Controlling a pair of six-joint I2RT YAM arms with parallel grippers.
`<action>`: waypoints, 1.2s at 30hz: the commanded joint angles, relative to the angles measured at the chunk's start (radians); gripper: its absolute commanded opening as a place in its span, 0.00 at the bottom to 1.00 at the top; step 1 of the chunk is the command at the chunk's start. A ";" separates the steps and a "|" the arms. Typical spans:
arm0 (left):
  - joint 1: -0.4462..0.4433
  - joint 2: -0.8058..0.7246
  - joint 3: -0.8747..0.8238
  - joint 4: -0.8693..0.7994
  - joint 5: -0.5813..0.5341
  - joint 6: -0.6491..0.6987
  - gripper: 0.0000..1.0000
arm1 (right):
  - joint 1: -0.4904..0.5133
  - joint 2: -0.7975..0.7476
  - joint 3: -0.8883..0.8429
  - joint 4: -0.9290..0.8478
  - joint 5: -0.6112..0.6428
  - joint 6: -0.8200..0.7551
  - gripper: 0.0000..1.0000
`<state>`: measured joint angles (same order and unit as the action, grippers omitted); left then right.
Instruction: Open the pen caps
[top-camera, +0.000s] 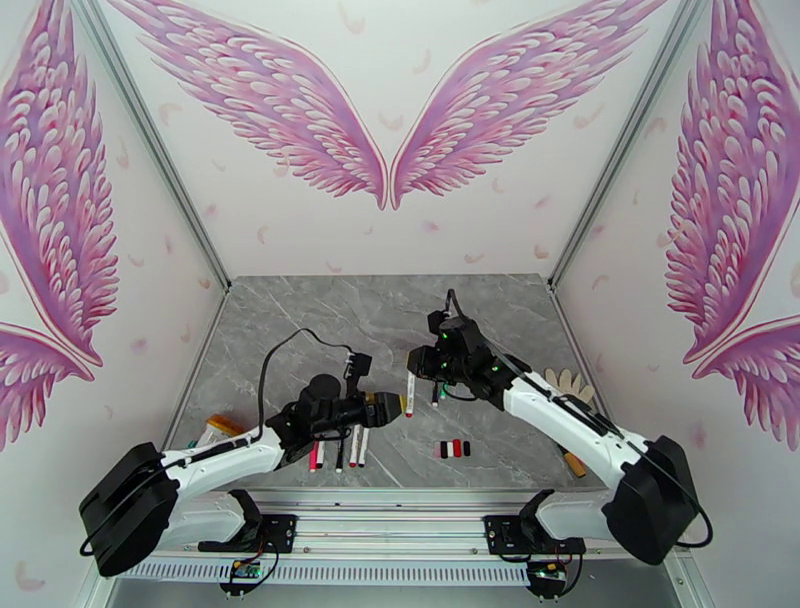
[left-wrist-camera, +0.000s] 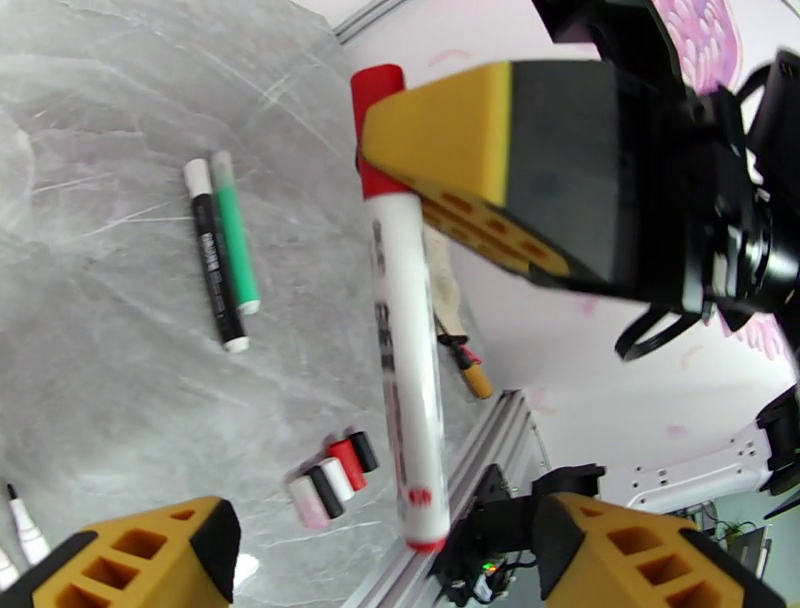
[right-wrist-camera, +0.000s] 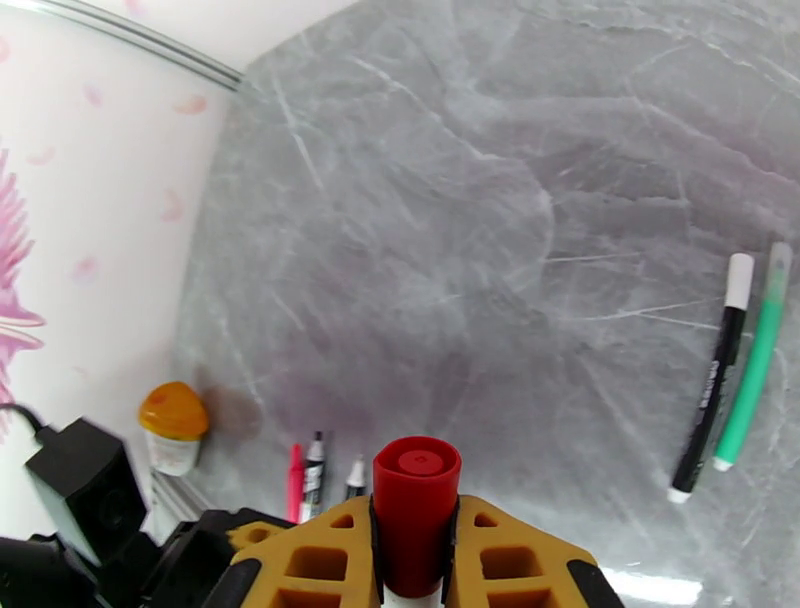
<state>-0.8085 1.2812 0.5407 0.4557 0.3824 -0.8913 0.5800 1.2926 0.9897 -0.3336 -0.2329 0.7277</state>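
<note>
A white pen (left-wrist-camera: 400, 320) with a red cap (right-wrist-camera: 416, 490) hangs upright over the table. My right gripper (right-wrist-camera: 415, 550) is shut on that cap, one yellow finger (left-wrist-camera: 450, 130) pressed against it. My left gripper (left-wrist-camera: 385, 525) is open, its fingers either side of the pen's lower end without touching; from above it (top-camera: 392, 407) sits just left of the pen (top-camera: 409, 395). A black pen (right-wrist-camera: 712, 385) and a green pen (right-wrist-camera: 755, 355) lie capped side by side. Several loose caps (left-wrist-camera: 335, 480) sit in a row (top-camera: 452, 449). Five uncapped pens (top-camera: 338, 455) lie under the left arm.
An orange-yellow lidded object (right-wrist-camera: 172, 425) stands at the table's left edge (top-camera: 222, 428). A white glove (top-camera: 570, 385) lies at the right edge, with a small orange-brown item (top-camera: 573, 465) nearer the front. A metal rail (top-camera: 400, 498) borders the near edge.
</note>
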 joint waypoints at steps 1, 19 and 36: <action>0.005 0.037 0.049 0.080 0.078 -0.021 0.78 | 0.011 -0.065 -0.055 0.128 -0.058 0.082 0.18; 0.003 0.111 0.064 0.207 0.082 -0.079 0.41 | 0.072 -0.206 -0.235 0.331 0.016 0.187 0.15; -0.027 0.090 0.086 0.102 0.092 0.042 0.10 | 0.075 -0.227 -0.213 0.258 0.022 0.153 0.22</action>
<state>-0.8310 1.3857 0.6067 0.6006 0.4606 -0.9043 0.6495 1.0870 0.7570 -0.0452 -0.2173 0.8932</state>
